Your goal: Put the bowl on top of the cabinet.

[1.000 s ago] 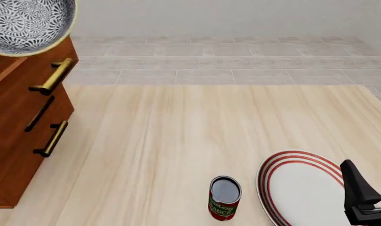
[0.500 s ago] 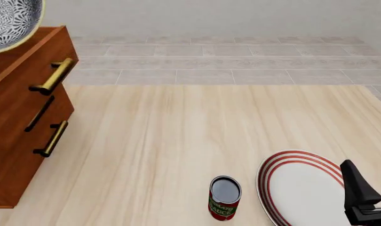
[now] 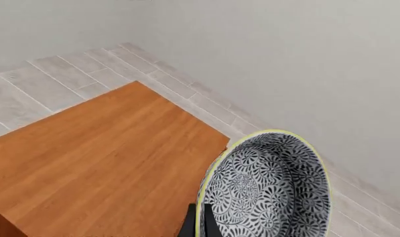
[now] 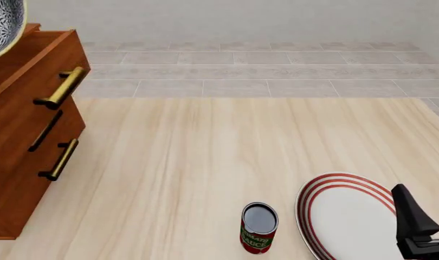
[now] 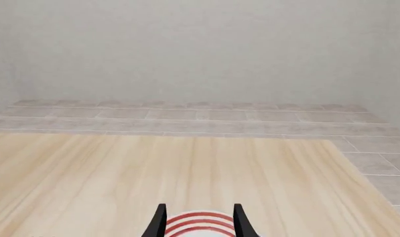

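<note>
The small round blue-patterned bowl [image 3: 266, 190] is gripped at its rim by the left fingers [image 3: 198, 224], tilted above the reddish-brown wooden cabinet [image 3: 101, 168].

The right fingers [image 5: 198, 219] are spread apart, holding nothing.

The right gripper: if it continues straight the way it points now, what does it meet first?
Probably the flat white plate with red rings, seen just between the right gripper's open fingers; beyond lies bare pale wooden table. Depth is uncertain.

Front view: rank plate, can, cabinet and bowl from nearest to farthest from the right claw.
1. The flat white plate with red rings, directly beside the right claw, at its left.
2. The tomato sauce can, further left, near table edge.
3. The reddish-brown wooden cabinet, far left side.
4. The small floral-patterned bowl, above the cabinet's top, top-left corner.
</note>
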Controlling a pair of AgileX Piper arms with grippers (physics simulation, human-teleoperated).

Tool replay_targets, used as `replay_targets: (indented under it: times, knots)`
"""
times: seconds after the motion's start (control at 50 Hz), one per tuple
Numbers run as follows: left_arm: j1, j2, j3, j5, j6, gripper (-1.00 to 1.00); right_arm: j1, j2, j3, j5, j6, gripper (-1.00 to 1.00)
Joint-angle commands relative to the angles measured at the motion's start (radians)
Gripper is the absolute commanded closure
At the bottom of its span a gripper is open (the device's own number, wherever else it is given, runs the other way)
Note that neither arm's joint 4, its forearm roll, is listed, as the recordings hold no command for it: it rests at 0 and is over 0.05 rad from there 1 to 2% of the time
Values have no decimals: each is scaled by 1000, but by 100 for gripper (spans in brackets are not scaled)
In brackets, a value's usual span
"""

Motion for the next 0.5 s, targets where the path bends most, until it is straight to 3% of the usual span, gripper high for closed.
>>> replay_targets:
  times: [0.02, 0.5]
  knots:
    - [39, 3, -4, -11, -17, 100, 6, -3, 2, 2, 6, -100]
    - [150, 27, 26, -32, -59, 100, 6, -5, 8, 2, 3, -100]
